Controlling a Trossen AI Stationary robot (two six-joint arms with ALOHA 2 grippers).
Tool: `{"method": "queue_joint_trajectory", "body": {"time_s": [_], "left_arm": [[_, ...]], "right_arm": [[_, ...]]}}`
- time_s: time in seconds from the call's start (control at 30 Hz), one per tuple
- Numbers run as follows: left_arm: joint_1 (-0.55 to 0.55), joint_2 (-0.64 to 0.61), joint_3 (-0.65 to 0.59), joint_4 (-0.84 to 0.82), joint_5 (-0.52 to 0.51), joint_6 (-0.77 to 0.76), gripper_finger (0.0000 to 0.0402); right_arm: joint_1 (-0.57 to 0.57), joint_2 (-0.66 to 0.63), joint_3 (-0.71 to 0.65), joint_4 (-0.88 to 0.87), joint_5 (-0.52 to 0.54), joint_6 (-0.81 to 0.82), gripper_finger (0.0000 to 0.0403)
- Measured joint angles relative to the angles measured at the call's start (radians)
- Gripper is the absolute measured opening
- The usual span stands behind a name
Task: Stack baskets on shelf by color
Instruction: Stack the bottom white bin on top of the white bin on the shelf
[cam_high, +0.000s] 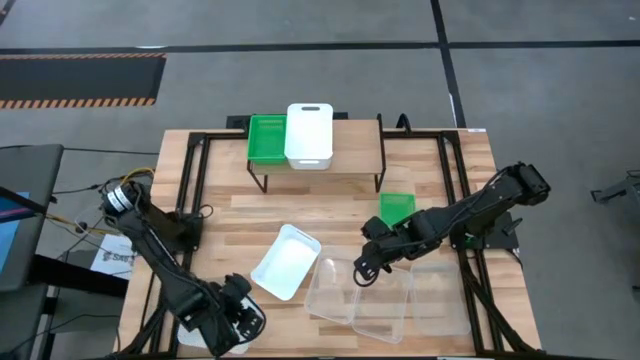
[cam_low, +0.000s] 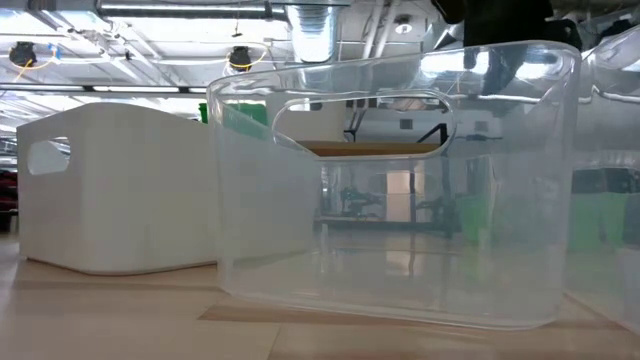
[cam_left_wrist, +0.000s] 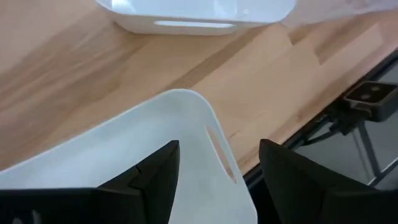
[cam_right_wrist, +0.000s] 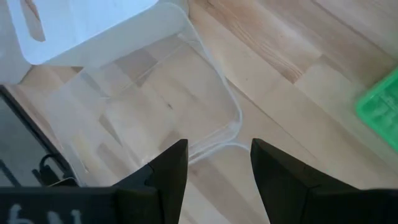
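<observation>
We see the right gripper, open and empty, held above a clear basket's rim to grasp it; the left gripper, open, straddles a white basket's rim.

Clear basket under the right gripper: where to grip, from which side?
Grip the far short rim of the clear basket, coming straight down. It sits upright and open-topped, and the right gripper is already open over that thin rim, so one finger can probably drop inside, one outside.
</observation>
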Motion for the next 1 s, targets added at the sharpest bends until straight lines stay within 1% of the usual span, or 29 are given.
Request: {"method": "queue_joint_trajectory", "body": {"time_s": [0.2, 0.33, 0.57, 0.63, 0.73, 0.93, 0.97, 1.0], "left_arm": [[0.015, 0.035, -0.005, 0.026, 0.025, -0.022, 0.0208], [0.018, 0.106, 0.000, 0.094, 0.083, 0.001, 0.0208], [0.024, 0.181, 0.000, 0.100, 0.155, 0.014, 0.0208], [0.028, 0.191, 0.000, 0.107, 0.179, 0.026, 0.0199], [0.030, 0.197, 0.000, 0.109, 0.195, 0.034, 0.0161], [0.038, 0.197, 0.000, 0.113, 0.188, 0.038, 0.0032], [0.040, 0.197, 0.000, 0.119, 0.188, 0.047, 0.0017], [0.042, 0.197, 0.000, 0.126, 0.187, 0.058, 0.0010]], "right_arm": [[0.002, 0.002, -0.001, 0.016, 0.001, -0.005, 0.0201], [0.005, 0.002, -0.001, 0.030, 0.001, -0.006, 0.0201], [0.005, 0.002, -0.001, 0.036, 0.001, -0.008, 0.0201], [0.005, 0.002, -0.001, 0.036, 0.001, -0.008, 0.0201], [0.005, 0.002, -0.001, 0.036, 0.002, -0.009, 0.0201], [0.006, 0.002, -0.001, 0.037, 0.002, -0.010, 0.0201], [0.006, 0.002, -0.001, 0.037, 0.002, -0.010, 0.0201], [0.006, 0.002, -0.001, 0.037, 0.002, -0.011, 0.0201]]}}
